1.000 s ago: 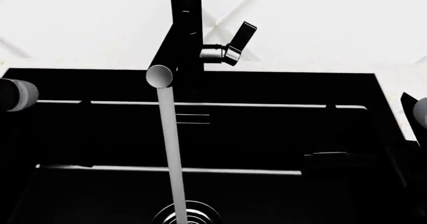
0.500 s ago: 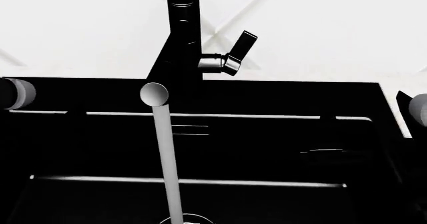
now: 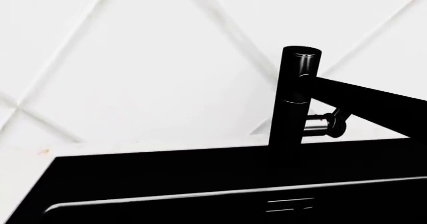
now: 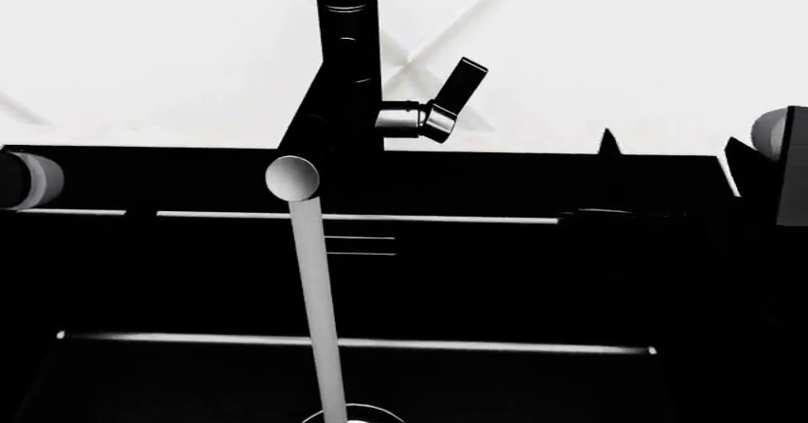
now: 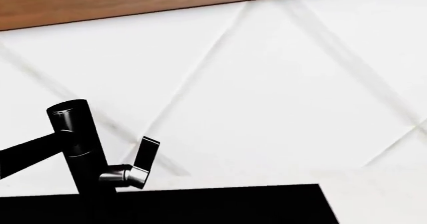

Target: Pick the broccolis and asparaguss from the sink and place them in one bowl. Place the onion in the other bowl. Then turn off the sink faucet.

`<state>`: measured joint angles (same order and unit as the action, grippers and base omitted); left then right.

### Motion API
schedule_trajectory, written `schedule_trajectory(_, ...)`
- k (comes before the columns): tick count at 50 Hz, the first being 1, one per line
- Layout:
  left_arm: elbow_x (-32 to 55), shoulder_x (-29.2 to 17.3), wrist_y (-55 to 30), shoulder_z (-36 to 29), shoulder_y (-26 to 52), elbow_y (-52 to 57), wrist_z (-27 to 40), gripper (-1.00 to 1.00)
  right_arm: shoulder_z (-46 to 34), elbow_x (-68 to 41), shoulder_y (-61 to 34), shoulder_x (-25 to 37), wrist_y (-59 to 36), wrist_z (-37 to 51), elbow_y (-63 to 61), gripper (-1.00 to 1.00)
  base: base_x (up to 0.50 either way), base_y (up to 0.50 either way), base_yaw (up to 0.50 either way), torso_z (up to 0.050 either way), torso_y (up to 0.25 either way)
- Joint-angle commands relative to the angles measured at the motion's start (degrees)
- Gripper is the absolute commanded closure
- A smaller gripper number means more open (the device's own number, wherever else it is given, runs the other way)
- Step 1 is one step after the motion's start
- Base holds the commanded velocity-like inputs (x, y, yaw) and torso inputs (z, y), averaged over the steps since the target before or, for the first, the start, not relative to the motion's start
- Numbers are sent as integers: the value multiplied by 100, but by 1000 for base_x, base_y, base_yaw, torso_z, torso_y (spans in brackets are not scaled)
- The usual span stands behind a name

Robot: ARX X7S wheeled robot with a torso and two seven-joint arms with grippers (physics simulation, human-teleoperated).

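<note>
Left gripper (image 4: pixel 23 179) parked at 9 o'clock, jaws can't tell; water stream (image 4: pixel 318 309) running, so swing the right gripper (image 4: pixel 770 153), fingers also unreadable, from 3 o'clock onto the faucet lever (image 4: pixel 452 94) and push it down squarely.

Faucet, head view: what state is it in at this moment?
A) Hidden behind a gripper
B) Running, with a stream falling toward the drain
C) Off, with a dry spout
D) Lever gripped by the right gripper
B: a pale stream falls from the faucet spout toward the drain, and nothing touches the lever.
</note>
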<state>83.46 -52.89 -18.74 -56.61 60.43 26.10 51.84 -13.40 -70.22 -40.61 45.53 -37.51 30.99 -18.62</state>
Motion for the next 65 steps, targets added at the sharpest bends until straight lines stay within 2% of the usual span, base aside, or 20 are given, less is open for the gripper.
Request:
schedule_trajectory(1, -20, -17, 39, 7, -57, -12, -48, -100, -700, 863, -1260, -988, 215, -836, 1898, -100, 0, 0, 0, 0, 0)
schedule_trajectory(11, -29, -5, 40, 21, -51, 8, -23, -100, -1475, 1873, -2583, -2034, 728, -2430, 4881, -100, 0, 0, 0, 0, 0)
schedule_trajectory(16, -34, 20, 23, 21, -32, -23, -41, -100, -1681, 2282, -3190, -2539, 1292, -3144, 6337, -100, 0, 0, 0, 0, 0)
schedule_trajectory(19, 16, 52, -58, 66, 135, -147, -103, -100, -1789, 2569, -3692, -2908, 1823, -3696, 7672, -100, 0, 0, 0, 0, 0)
schedule_trajectory(22, 11, 43, -62, 74, 146, -149, -125, -100, -1800, 2678, -3923, -3074, 2136, -3918, 8332, -100, 0, 0, 0, 0, 0)
schedule_trajectory(24, -5, 54, -50, 68, 126, -166, -129, -100, -1822, 2707, -3937, -3057, 2124, -3874, 8299, -100, 0, 0, 0, 0, 0)
schedule_trajectory(32, -51, 94, -55, 44, 98, -182, -118, -100, -1741, 2364, -3291, -2410, 1208, -2954, 6221, -100, 0, 0, 0, 0, 0)
schedule_trajectory(47, -68, 125, -73, 43, 101, -222, -145, -100, -1593, 2335, -3160, -2091, 1164, -2529, 5806, -100, 0, 0, 0, 0, 0)
schedule_trajectory(52, -77, 118, -83, 48, 109, -229, -150, -100, -1816, 2591, -3360, -2424, 1466, -3048, 6735, -100, 0, 0, 0, 0, 0)
schedule_trajectory(58, -61, 120, -110, 47, 122, -232, -152, -100, -2008, 3093, -4204, -3251, 2623, -4121, 9337, -100, 0, 0, 0, 0, 0)
schedule_trajectory(61, -62, 125, -118, 46, 125, -226, -150, -100, -1797, 3347, -4223, -3305, 2605, -4206, 9357, -100, 0, 0, 0, 0, 0)
schedule_trajectory(65, -69, 123, -139, 44, 141, -232, -163, -100, -1108, 3954, -4164, -3353, 2533, -4293, 9360, -100, 0, 0, 0, 0, 0)
